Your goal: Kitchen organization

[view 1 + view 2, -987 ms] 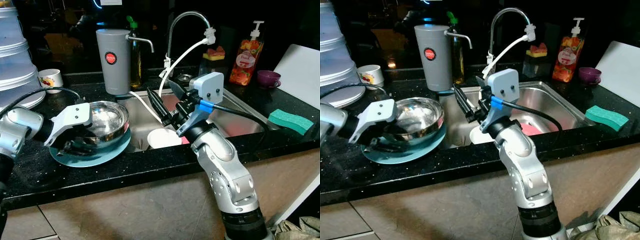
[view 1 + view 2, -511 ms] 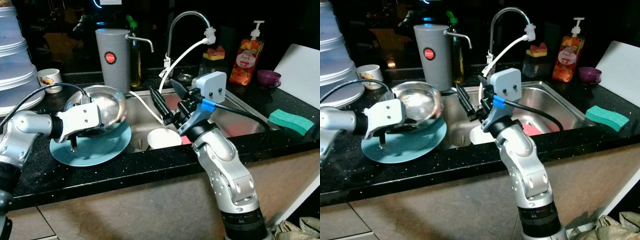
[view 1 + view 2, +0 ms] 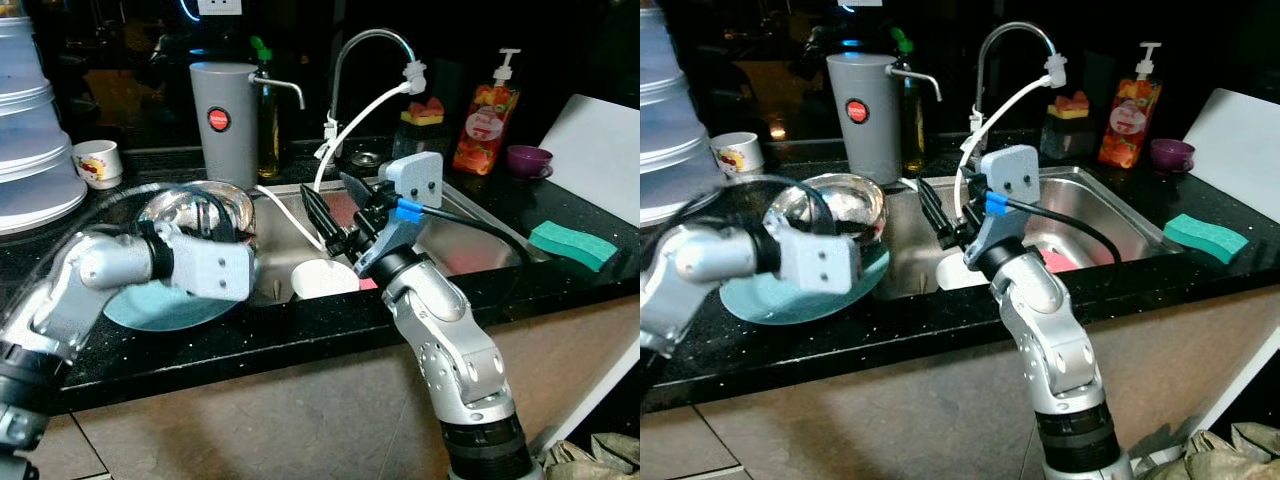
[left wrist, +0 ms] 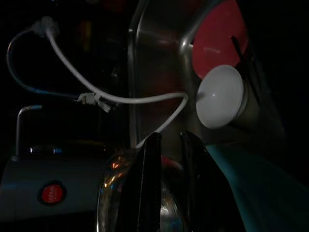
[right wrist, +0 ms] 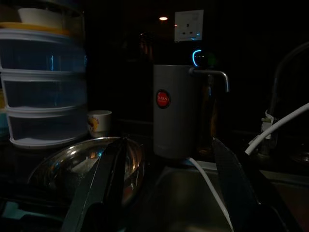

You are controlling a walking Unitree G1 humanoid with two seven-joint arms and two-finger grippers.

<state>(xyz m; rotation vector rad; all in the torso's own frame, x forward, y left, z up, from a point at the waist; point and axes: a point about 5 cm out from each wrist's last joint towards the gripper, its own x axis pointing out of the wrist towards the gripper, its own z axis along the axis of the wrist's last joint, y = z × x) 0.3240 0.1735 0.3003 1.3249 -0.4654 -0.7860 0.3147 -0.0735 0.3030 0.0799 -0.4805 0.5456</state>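
Left wrist view: left gripper (image 4: 166,145) jaws clamp the steel bowl (image 3: 200,211); right wrist view: right gripper (image 3: 335,205) jaws spread.

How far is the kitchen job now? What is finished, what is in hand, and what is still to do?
Nothing looks finished yet. In hand: the left hand grips the steel bowl by its rim, tilted above the blue plate on the counter. The right hand waits open over the sink. Left: the bowl is not set down anywhere, and a white dish and pink plate sit in the sink.
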